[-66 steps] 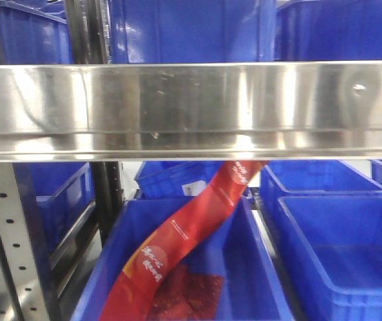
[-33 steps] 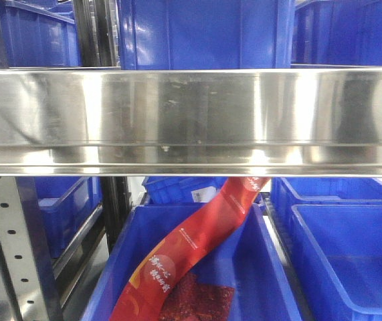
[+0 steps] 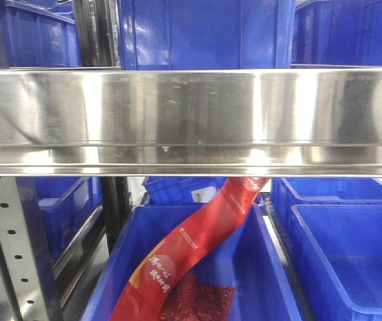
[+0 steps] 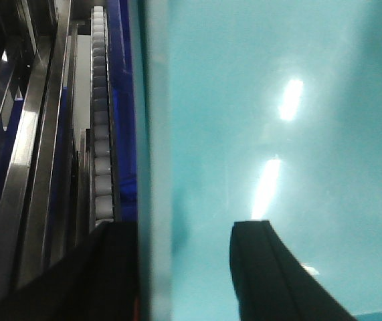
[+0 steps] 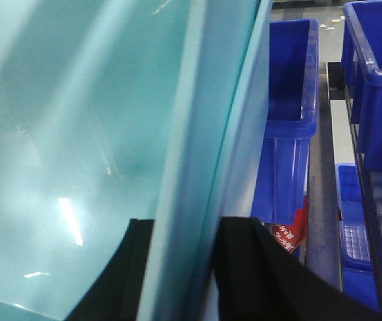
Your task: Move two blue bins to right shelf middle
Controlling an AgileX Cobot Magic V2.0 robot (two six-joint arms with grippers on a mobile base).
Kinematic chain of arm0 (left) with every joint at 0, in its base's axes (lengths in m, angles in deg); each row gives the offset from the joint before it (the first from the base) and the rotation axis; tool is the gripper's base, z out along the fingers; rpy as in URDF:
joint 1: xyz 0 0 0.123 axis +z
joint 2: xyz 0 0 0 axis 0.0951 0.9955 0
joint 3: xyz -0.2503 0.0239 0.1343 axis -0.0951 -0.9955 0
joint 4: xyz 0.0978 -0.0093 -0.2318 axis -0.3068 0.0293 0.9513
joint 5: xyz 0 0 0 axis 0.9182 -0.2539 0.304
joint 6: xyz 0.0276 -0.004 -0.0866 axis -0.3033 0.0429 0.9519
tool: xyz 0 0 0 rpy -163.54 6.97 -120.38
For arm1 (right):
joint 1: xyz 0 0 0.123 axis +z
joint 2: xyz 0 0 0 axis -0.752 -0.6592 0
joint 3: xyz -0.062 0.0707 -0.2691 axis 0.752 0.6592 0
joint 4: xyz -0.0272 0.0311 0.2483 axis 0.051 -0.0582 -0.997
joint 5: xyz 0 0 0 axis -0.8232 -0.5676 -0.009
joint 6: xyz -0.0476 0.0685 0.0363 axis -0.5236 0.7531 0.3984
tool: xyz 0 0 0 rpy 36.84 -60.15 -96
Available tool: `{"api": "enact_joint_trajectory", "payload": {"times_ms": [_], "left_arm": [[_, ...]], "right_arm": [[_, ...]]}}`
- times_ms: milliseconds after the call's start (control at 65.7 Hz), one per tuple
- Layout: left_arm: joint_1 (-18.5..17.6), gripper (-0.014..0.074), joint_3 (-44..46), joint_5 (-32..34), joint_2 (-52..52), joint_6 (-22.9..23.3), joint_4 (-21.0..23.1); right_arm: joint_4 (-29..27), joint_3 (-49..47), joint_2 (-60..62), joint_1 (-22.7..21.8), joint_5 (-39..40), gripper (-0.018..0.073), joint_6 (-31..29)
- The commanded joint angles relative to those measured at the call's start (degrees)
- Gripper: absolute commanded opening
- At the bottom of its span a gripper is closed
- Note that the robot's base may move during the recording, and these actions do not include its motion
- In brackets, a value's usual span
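Note:
A pale blue bin (image 4: 277, 100) fills the left wrist view, and its smooth inside (image 5: 77, 120) fills the right wrist view. My left gripper (image 4: 185, 226) straddles the bin's rim (image 4: 156, 167), one black finger outside and one inside, shut on the wall. On the opposite side my right gripper (image 5: 189, 221) is shut on the rim (image 5: 180, 167) in the same way. I cannot tell whether a second bin is nested with it. The front view shows neither the pale blue bin nor the grippers.
A wide steel shelf beam (image 3: 191, 114) crosses the front view close ahead. Dark blue bins (image 3: 204, 33) stand above it. Below, one dark blue bin (image 3: 257, 267) holds a red packet (image 3: 197, 247), beside another (image 3: 351, 254). A perforated post (image 3: 10, 247) stands left. Roller tracks (image 4: 102, 134) run alongside.
A second ago the shelf beam sat slightly higher and the bins further left in the front view. Over the last half second nothing has moved.

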Motion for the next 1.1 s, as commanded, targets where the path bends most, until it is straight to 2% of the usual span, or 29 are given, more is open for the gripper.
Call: {"api": "enact_joint_trajectory", "payload": {"times_ms": [0, 853, 944, 1081], "left_arm": [[0.2, -0.0111, 0.9, 3.5, -1.2, -2.3, -1.2], [0.2, -0.0111, 0.9, 4.1, -1.2, -2.3, -1.2], [0.2, -0.0111, 0.9, 3.7, -1.2, -2.3, -1.1], [0.1, -0.0111, 0.9, -3.5, -1.3, -2.3, -0.3]], "right_arm": [[0.3, -0.9, 1.5, -0.4, 8.8, -0.0154, -0.5], [0.3, -0.9, 1.5, -0.4, 10.6, -0.0154, -0.5], [0.3, -0.9, 1.6, -0.4, 8.1, -0.0154, -0.5], [0.0, -0.9, 1.8, -0.4, -0.8, -0.0154, -0.5]]}}
